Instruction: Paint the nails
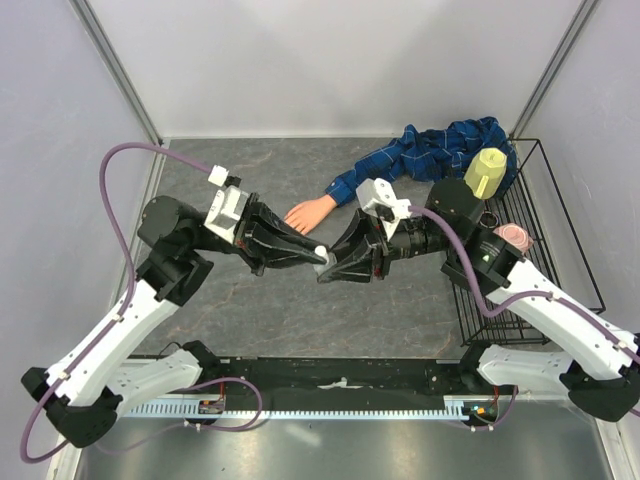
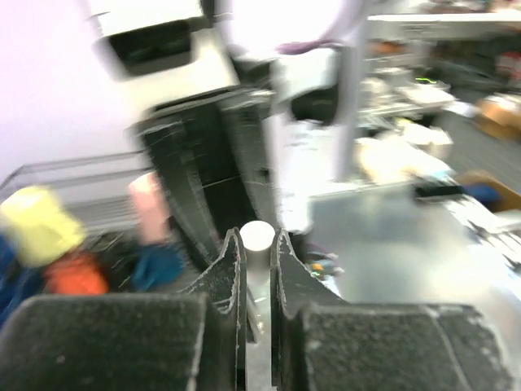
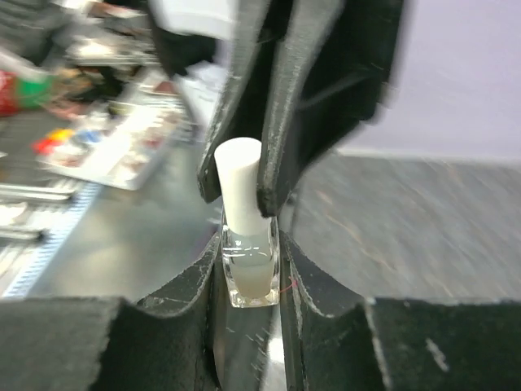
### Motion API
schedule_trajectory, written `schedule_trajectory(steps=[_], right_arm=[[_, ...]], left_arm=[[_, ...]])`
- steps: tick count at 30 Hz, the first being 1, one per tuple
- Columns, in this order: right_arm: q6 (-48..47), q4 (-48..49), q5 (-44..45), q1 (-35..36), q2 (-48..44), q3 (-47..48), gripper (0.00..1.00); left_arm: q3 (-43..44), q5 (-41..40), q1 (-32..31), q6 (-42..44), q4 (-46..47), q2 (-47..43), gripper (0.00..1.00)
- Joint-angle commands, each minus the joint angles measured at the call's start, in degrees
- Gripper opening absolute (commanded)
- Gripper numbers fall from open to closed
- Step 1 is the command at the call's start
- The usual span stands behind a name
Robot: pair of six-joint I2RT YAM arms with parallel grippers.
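The peach mannequin hand (image 1: 309, 212) lies on the table, sticking out of a blue plaid sleeve (image 1: 430, 152); its nails are too small to make out. The two grippers meet in front of it. My right gripper (image 1: 331, 268) (image 3: 250, 246) is shut on the glass body of a tiny clear bottle (image 3: 251, 275). My left gripper (image 1: 314, 253) (image 2: 256, 238) is shut on the bottle's white cap (image 2: 257, 235), which also shows in the top view (image 1: 321, 251) and the right wrist view (image 3: 238, 183). The bottle is held above the table.
A black wire basket (image 1: 560, 262) stands at the right and holds a pink object (image 1: 514, 237). A yellow object (image 1: 486, 172) sits on the sleeve at the back right. Grey walls close in the back and sides.
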Motion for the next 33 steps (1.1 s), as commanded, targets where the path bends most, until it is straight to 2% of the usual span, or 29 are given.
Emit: schedule_trajectory(steps=[1,3,4,5,6,7,8,10,12,13,14,15,20,23,24,25,26,27,28,31,33], right_arm=[[17.4,27.26,-14.85,-0.43,0.17,-1.66,0.0],[17.51,26.05,-14.77,-0.43,-0.01,-1.58,0.0],[16.63,24.65,-14.77,-0.43,-0.09,-1.05,0.0],[15.93,23.24,-14.59,-0.43,-0.09,-0.7,0.0],[14.27,20.62,-13.55,-0.43,-0.18,-0.52,0.0],[13.12,18.76,-12.58,-0.43,-0.27,0.09,0.0],[11.63,16.65,-11.7,-0.43,-0.36,0.53,0.0],[7.58,11.11,-7.84,-0.52,-0.36,1.49,0.0],[2.51,3.59,-1.89,-0.52,-0.1,2.81,0.0],[0.82,1.28,0.68,-0.6,0.34,4.47,0.0],[-0.59,-3.36,4.1,-0.43,0.69,5.36,0.0],[-3.3,-5.32,8.92,-0.52,1.48,6.06,0.0],[-6.93,-11.14,24.76,-0.43,2.72,9.32,0.0],[-7.98,-11.58,29.26,-0.43,3.42,9.93,0.0],[-8.07,-11.75,29.79,-0.43,4.12,10.2,0.0],[-8.51,-11.84,30.14,-0.43,4.47,10.9,0.0],[-8.6,-12.45,30.67,-0.34,4.82,11.25,0.0],[-8.69,-12.46,30.93,-0.34,5.35,11.52,0.0],[-8.86,-12.55,31.02,-0.17,5.62,11.78,0.0],[-8.95,-12.46,32.25,0.27,6.15,12.05,0.0],[-8.95,-12.55,33.3,0.54,6.06,12.13,0.0]], left_arm=[[-0.95,23.78,-1.01,-14.89,18.51,4.64,0.02],[0.1,22.31,-0.92,-14.56,17.03,4.91,0.02],[1.07,21.33,-0.66,-12.64,10.58,4.74,0.02],[2.12,19.76,-0.4,-6.97,5.47,4.22,0.03],[4.65,13.91,-0.22,-3.6,0.46,3.69,0.1],[6.07,10.2,-0.22,-0.26,-9.42,3.16,0.19],[6.95,7.12,-0.13,4.04,-12.13,2.81,0.36],[8.72,-3.95,-0.13,6.88,-18.19,1.05,0.54],[9.51,-12.72,-0.13,8.12,-20.59,-0.7,0.64],[9.51,-15.74,-0.13,8.03,-21.12,-1.5,0.81],[8.99,-20.12,-0.13,8.21,-21.73,-2.2,0.92],[8.64,-22.16,-0.13,8.12,-21.74,-3.86,0.98],[6.7,-39.36,-0.13,3.39,-21.48,-7.04,0.98],[6.61,-43.35,-0.13,0.31,-21.39,-6.87,0.95],[6.61,-43.54,-0.13,-0.57,-20.69,-6.6,0.91],[6.7,-43.54,-0.22,-1.62,-20.34,-5.82,0.75],[7.05,-43.1,-0.22,-2.07,-19.9,-5.29,0.64],[7.23,-42.75,-0.22,-2.51,-19.37,-4.5,0.58],[7.49,-42.05,-0.22,-2.86,-19.19,-3.88,0.57],[8.72,-40.29,-0.22,-3.48,-19.1,-1.16,0.65],[9.16,-40.99,-0.31,-3.66,-19.19,-0.1,0.66]])
